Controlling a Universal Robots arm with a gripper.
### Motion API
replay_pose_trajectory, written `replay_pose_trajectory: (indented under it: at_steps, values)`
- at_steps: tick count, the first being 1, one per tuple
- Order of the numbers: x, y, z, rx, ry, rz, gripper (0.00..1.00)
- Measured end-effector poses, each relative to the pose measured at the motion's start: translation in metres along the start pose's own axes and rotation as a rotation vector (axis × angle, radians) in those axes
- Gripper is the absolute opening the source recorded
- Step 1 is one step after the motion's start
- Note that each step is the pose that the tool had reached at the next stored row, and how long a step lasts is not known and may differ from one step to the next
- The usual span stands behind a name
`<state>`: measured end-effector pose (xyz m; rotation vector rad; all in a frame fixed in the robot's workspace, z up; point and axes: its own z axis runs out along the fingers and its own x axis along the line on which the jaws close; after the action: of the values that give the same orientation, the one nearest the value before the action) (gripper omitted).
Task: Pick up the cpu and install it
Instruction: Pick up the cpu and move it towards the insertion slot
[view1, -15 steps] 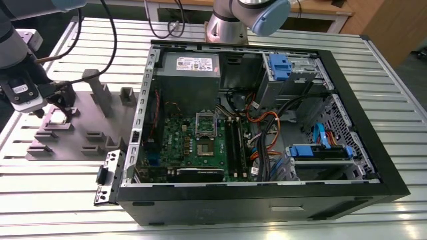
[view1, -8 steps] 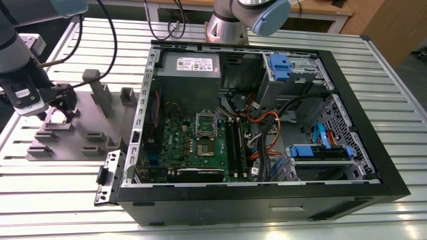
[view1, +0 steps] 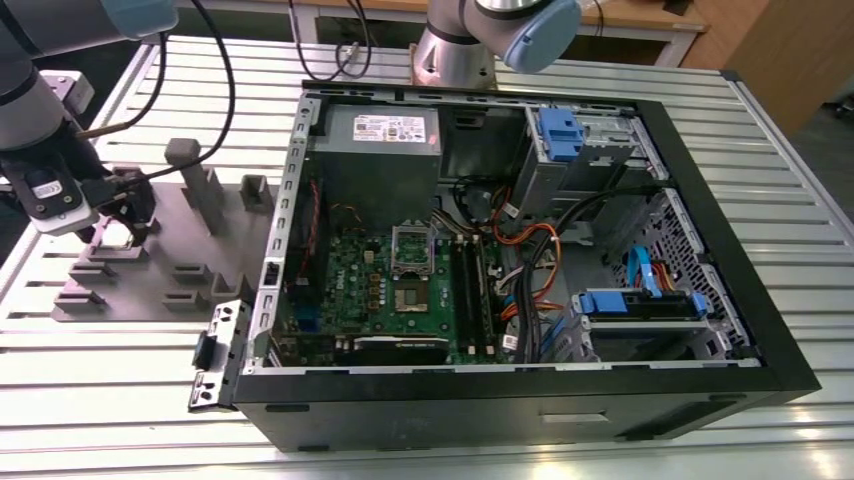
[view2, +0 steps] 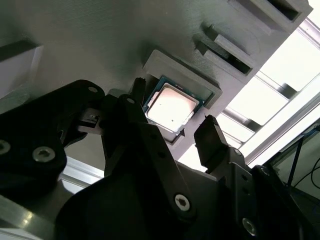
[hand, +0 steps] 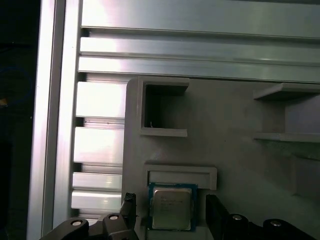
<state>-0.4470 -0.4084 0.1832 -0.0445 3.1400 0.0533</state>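
The cpu (view2: 172, 107), a small square chip with a silvery top, lies flat in a shallow pocket of the grey parts fixture (view1: 174, 270). My gripper (view2: 173, 102) hangs just above it and is open. One black finger (view2: 212, 137) stands on each side of the chip, with a small gap to its edges. In the first wrist view the cpu (hand: 171, 202) sits between the two fingertips (hand: 129, 205), untouched. In the exterior view the gripper (view1: 118, 215) is over the fixture at the exterior view's left, away from the open computer case (view1: 534, 250).
The green motherboard (view1: 400, 290) lies inside the case, with the open socket (view1: 411, 295) near its middle and cables beside it. Upright grey blocks (view1: 200, 185) rise from the fixture near the gripper. A second arm's base (view1: 461, 50) stands behind the case on the slotted aluminium table (view1: 120, 420).
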Motion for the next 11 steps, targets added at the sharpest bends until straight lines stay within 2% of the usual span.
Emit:
replay_pose_trajectory:
  at_steps: [6, 7, 11]
  values:
    - [-0.0001, 0.0000, 0.0002, 0.0000, -0.0002, 0.000, 0.65]
    - [-0.0001, 0.0000, 0.0002, 0.0001, -0.0002, 0.000, 0.58]
    - [-0.0001, 0.0000, 0.0002, 0.0000, -0.0002, 0.000, 0.58]
